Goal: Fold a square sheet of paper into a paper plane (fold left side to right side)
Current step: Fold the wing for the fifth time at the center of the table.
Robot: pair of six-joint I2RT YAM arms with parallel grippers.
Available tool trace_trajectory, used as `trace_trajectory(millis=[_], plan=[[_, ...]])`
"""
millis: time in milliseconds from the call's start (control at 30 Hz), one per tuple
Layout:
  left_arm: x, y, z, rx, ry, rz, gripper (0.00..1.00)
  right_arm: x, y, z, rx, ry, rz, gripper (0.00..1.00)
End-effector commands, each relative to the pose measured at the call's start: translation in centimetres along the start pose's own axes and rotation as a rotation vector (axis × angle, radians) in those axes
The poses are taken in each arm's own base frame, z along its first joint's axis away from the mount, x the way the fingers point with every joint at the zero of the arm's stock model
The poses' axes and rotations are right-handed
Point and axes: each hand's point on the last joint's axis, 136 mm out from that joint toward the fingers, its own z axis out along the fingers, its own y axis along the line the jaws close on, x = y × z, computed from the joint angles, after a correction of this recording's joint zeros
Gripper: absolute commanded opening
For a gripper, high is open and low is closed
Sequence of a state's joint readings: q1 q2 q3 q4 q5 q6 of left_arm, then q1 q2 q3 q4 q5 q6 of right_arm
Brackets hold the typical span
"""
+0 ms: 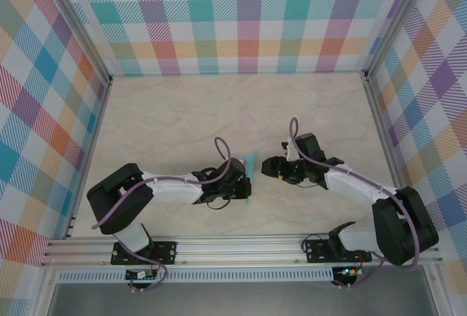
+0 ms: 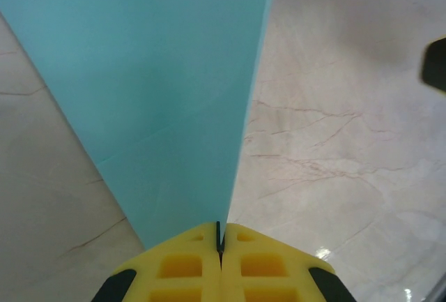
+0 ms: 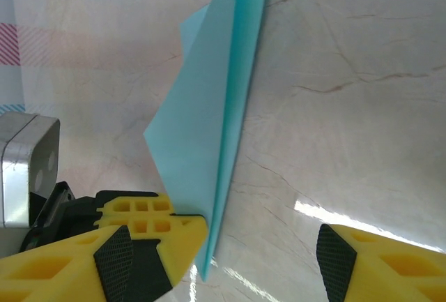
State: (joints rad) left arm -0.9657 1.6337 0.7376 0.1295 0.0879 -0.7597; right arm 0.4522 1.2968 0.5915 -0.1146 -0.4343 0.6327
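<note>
Pinching the paper plane (image 2: 174, 86) at its narrow end, the left end effector (image 2: 220, 246) has its yellow fingers (image 2: 181, 267) pressed flat together, with the turquoise edge caught in the seam between them. From there the sheet fans out toward 11 and 12 o'clock over the pale marbled worktop (image 2: 348, 141).

From above, the plane (image 1: 250, 160) sits near the middle of the worktop (image 1: 182, 112). The left end effector (image 1: 241, 183) is on it, reaching in from 8 o'clock. The right end effector (image 1: 268, 168) is just beside it at 3 o'clock.

At the right wrist, the right end effector (image 3: 261, 232) stands wide open. The plane (image 3: 209, 121) shows two layers, and its lower tip at 6 o'clock lies between the two open fingers, clear of both.
</note>
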Motion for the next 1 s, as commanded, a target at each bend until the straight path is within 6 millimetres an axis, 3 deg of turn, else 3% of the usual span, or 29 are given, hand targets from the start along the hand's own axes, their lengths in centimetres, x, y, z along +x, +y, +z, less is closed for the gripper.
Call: trace_trajectory(millis=[0, 233, 600, 967], plan=[[-1.6, -2.2, -0.8, 0.139, -0.045, -0.048, 0.0, -0.6, 1.3, 1.0, -0.08, -0.014, -0.006, 0.72], [-1.8, -1.5, -1.0, 0.187, -0.06, -0.109, 0.0, -1.3, 2.0, 2.7, -0.103, -0.006, -0.012, 0.61], [-1.6, -0.9, -0.9, 0.225, -0.061, -0.163, 0.0, -1.7, 1.8, 6.1, -0.046, 0.014, -0.016, 0.59], [-1.2, 0.1, -0.3, 0.216, -0.053, -0.201, 0.0, -2.0, -0.4, 7.3, 0.053, 0.005, 0.026, 0.51]])
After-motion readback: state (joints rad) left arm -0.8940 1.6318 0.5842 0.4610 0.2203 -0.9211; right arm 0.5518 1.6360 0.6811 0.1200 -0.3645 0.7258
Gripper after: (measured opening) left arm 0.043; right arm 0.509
